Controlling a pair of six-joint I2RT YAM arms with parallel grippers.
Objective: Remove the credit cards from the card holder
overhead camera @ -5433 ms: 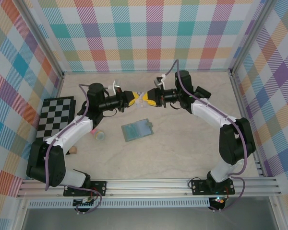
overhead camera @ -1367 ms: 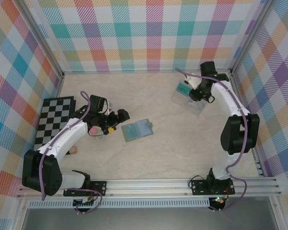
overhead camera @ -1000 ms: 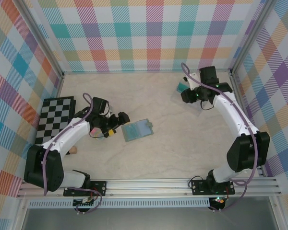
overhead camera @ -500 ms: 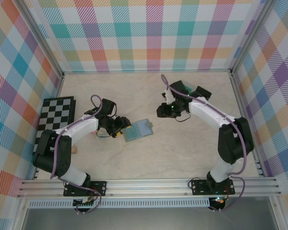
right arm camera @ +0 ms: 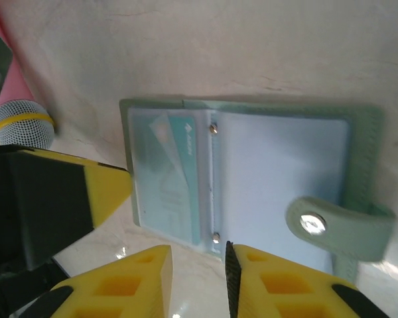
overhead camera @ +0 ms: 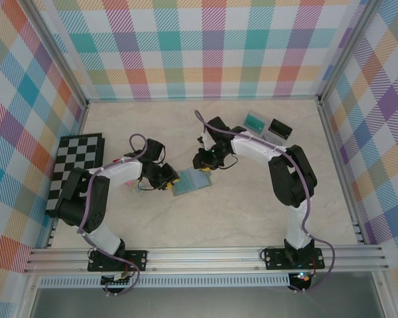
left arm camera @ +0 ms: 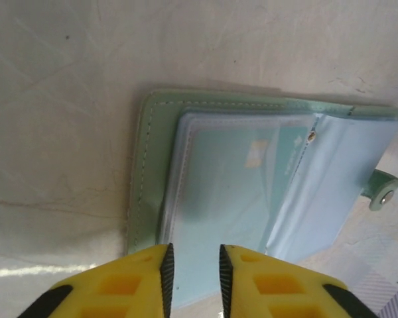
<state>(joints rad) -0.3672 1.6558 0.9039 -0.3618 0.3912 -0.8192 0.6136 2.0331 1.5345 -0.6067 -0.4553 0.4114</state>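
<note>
My left gripper (left arm camera: 192, 268) hangs low over the left edge of the card holder (left arm camera: 252, 172). Its yellow fingers are parted by a narrow gap and pinch nothing. My right gripper (right arm camera: 198, 265) comes in over the holder's far edge, its fingers also slightly apart and empty. The holder lies open and flat on the bench (overhead camera: 252, 192) between the two, with its snap strap (right arm camera: 338, 228) sticking out on the side away from the left gripper. A pale teal credit card (right arm camera: 169, 179) shows through the clear sleeve of the panel beside the left gripper. I judge I have the arms opposed like this so one can pin the soft holder while the other works the card out. Left unpinned, the holder would probably just slide along with the card. The sleeve mouth is hard to make out, so I cannot tell which way the card must travel.
</note>
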